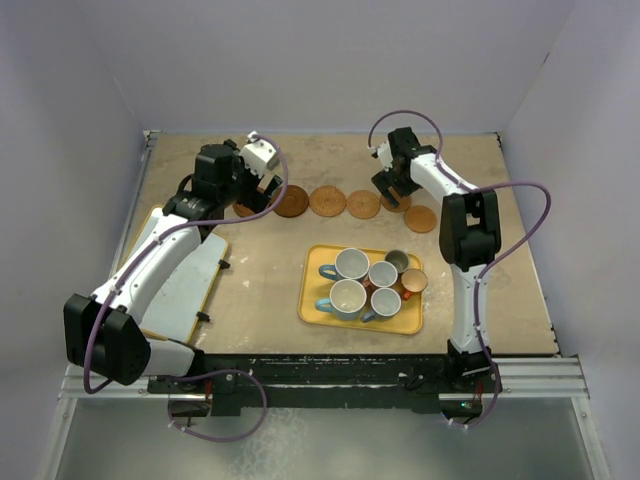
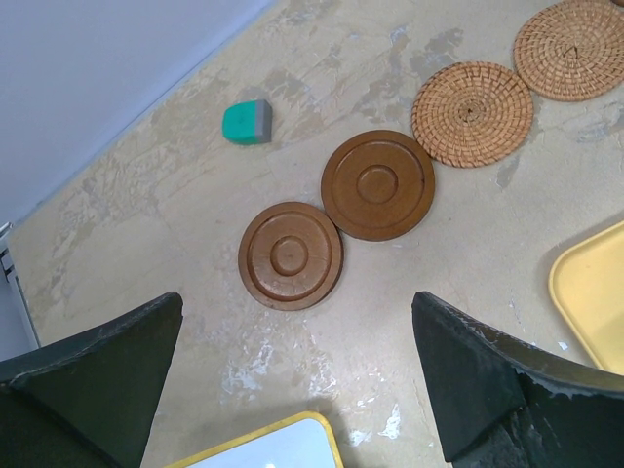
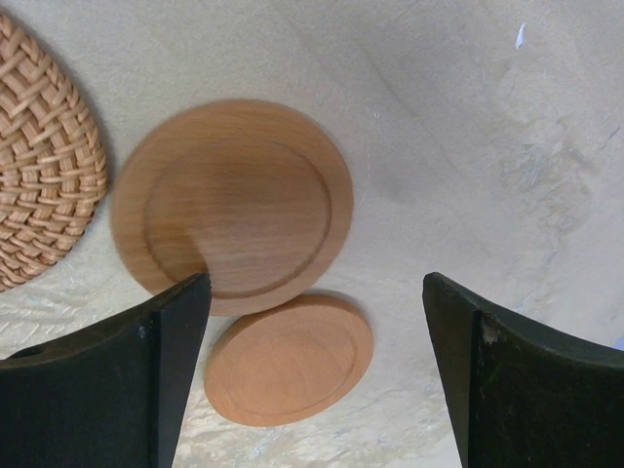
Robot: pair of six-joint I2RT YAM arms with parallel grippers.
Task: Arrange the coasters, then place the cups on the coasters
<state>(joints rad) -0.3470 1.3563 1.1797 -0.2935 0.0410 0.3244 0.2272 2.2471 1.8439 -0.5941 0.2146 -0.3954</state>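
The coasters (image 1: 328, 201) are lying in a loose row at the far side, the mugs (image 1: 351, 264) waiting bunched on the yellow tray (image 1: 312, 310). Jaws spread and empty, the left gripper (image 2: 297, 317) is hovering over the dark pair (image 2: 291, 255), the right gripper (image 3: 317, 283) over the pale pair (image 3: 234, 200), probably to straighten them; whether those blurred two overlap, I cannot tell

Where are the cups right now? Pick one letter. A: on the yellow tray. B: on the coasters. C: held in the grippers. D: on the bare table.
A: the cups stand together on the yellow tray, and the coasters lie bare in a row behind it.
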